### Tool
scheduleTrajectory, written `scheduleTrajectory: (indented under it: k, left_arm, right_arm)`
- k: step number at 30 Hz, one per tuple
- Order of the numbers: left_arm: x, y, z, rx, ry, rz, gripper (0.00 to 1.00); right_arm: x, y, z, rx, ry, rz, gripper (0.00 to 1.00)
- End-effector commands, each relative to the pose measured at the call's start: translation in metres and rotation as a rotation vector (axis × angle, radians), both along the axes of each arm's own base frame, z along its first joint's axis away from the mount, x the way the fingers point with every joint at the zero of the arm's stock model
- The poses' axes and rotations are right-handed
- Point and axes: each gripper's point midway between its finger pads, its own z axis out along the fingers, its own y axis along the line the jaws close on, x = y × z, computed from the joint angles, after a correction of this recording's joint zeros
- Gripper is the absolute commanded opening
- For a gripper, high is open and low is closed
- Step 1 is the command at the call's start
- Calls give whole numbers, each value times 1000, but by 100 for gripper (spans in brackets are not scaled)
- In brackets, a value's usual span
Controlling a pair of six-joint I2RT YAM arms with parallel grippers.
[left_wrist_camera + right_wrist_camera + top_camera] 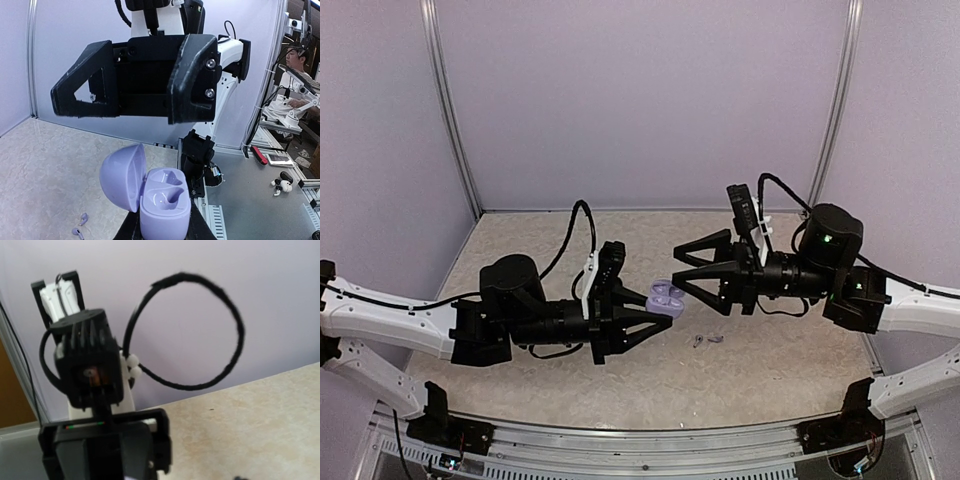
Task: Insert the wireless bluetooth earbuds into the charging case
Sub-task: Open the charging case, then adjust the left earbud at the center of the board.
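Note:
The charging case [165,207] is a lavender clamshell, and my left gripper [164,227] is shut on its base, holding it above the table. Its lid [121,175] hangs open to the back, and both hollows [167,192] are bare. In the top view the case [666,296] sits at the tips of the left gripper [660,308]. My right gripper [680,268] hovers just beyond and above it, open, with nothing between its fingers [192,75]. Two earbuds [706,340] lie on the table to the case's right; they also show as earbuds [80,225] in the left wrist view.
Pale purple walls [640,100] and metal posts [450,110] enclose the beige table [770,360]. A metal rail [640,440] runs along the near edge. The left arm's cable loop [200,330] fills the right wrist view. A grey bench [260,200] lies on the near side of the table.

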Motion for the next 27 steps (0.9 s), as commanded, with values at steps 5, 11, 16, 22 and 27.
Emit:
scheduleTrajectory:
  k: [5, 11, 16, 22, 27]
  left_arm:
    - [7, 24, -1, -16, 7, 59, 8]
    - [10, 39, -4, -35, 33, 95, 8]
    - [11, 48, -5, -44, 40, 115, 7]
    - [11, 52, -9, -44, 47, 123, 7]
    - [11, 54, -8, -53, 44, 127, 8]
  right_arm:
    - [21, -39, 21, -2, 1, -137, 70]
    - [58, -54, -42, -192, 164, -315, 67]
    - [86, -64, -125, -491, 320, -449, 61]
    - [94, -63, -188, -684, 408, -467, 56]
    - [100, -65, -227, -786, 451, -477, 51]
